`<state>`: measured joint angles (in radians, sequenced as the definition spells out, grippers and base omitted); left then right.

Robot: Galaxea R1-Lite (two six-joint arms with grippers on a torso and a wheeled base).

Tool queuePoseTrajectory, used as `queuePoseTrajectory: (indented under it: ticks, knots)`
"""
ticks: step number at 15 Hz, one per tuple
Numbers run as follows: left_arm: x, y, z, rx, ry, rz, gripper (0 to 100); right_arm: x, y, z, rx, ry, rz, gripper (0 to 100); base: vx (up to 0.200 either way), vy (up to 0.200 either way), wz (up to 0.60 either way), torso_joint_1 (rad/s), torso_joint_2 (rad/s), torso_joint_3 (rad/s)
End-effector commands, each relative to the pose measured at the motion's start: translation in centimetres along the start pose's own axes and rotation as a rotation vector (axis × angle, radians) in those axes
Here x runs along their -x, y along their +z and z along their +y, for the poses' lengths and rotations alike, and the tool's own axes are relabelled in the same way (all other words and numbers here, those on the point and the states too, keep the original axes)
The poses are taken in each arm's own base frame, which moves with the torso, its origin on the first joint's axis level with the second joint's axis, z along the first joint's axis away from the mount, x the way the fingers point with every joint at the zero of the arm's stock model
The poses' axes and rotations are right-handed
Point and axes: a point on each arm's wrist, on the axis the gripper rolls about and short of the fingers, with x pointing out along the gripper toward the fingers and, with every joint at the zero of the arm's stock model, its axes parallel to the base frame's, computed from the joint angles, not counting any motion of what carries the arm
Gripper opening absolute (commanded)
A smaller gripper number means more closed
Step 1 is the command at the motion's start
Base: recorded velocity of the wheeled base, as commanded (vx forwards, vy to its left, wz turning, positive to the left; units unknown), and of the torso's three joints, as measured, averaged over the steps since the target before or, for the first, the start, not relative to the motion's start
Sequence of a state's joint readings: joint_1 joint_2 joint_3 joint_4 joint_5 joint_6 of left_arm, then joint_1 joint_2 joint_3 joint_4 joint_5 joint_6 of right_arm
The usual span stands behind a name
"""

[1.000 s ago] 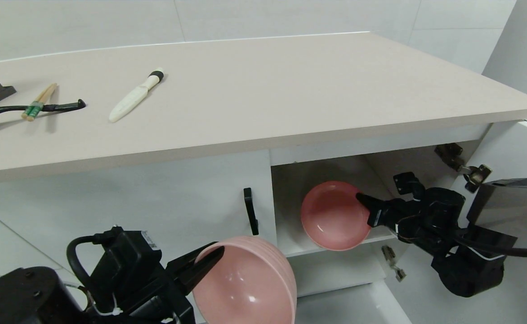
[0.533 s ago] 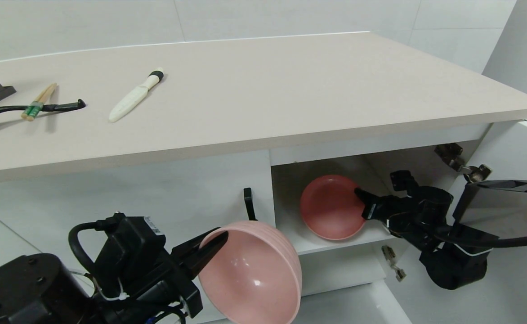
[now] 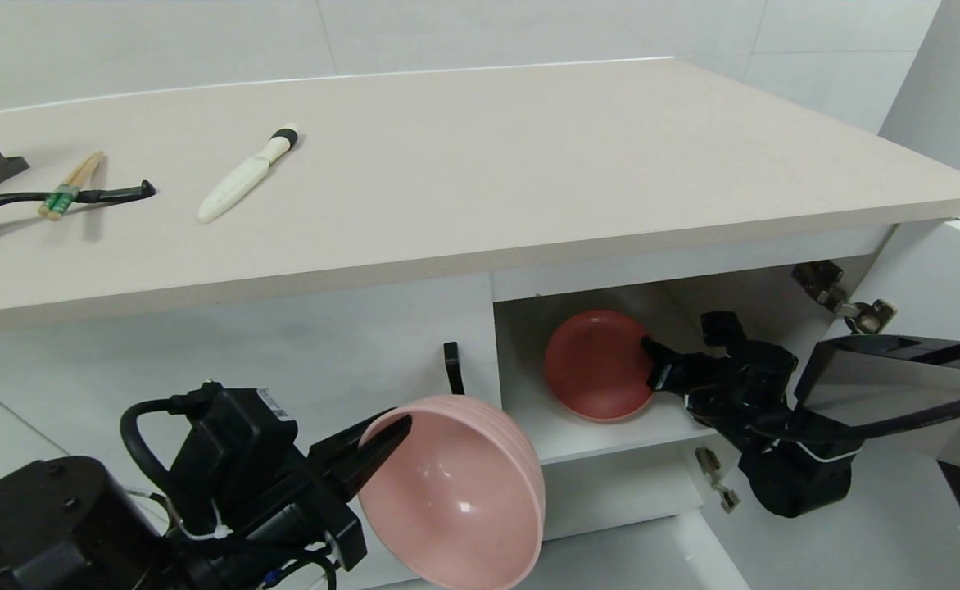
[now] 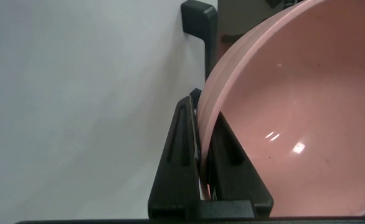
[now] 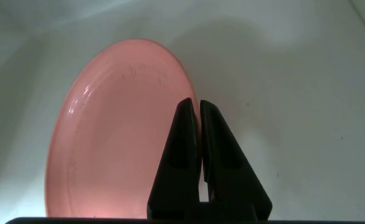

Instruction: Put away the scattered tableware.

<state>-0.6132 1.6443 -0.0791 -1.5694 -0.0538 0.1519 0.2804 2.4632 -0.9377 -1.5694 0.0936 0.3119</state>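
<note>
Gripping one bowl (image 3: 455,496), one plate (image 3: 597,365)

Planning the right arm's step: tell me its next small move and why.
Probably ease the plate down flat onto the cabinet shelf, then open the jaws. The right gripper pinches the plate's rim, and the plate hangs tilted, low over that shelf.

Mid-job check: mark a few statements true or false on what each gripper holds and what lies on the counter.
The left gripper is shut on the rim of the pink bowl. True.
The right gripper holds the pink plate above the countertop. False: the plate is inside the open cabinet.
The cabinet door beside the bowl is open. False: it is closed.
A white knife and chopsticks lie on the countertop. True.
</note>
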Motion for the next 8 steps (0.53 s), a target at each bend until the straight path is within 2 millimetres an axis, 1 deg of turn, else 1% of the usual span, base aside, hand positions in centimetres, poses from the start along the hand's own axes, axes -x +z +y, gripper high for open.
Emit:
queuePoseTrajectory:
  ticks: [1, 4, 8]
  knots:
    - [0.09, 0.17, 0.08, -0.002, 0.004, -0.009, 0, -0.72, -0.93, 0.10, -0.017, 0.001, -0.003, 0, 0.000, 0.000, 0.00, 0.000, 0.00, 0.000]
    - [0.14, 0.26, 0.09, -0.008, 0.005, -0.014, 0, -1.27, -1.33, 0.34, -0.013, 0.011, -0.012, 0, 0.000, 0.000, 0.00, 0.000, 0.00, 0.000]
    - [-0.02, 0.48, 0.13, -0.021, 0.009, -0.025, 0, -1.26, -1.63, 0.19, -0.012, -0.011, -0.011, 0, 0.000, 0.000, 0.00, 0.000, 0.00, 0.000]
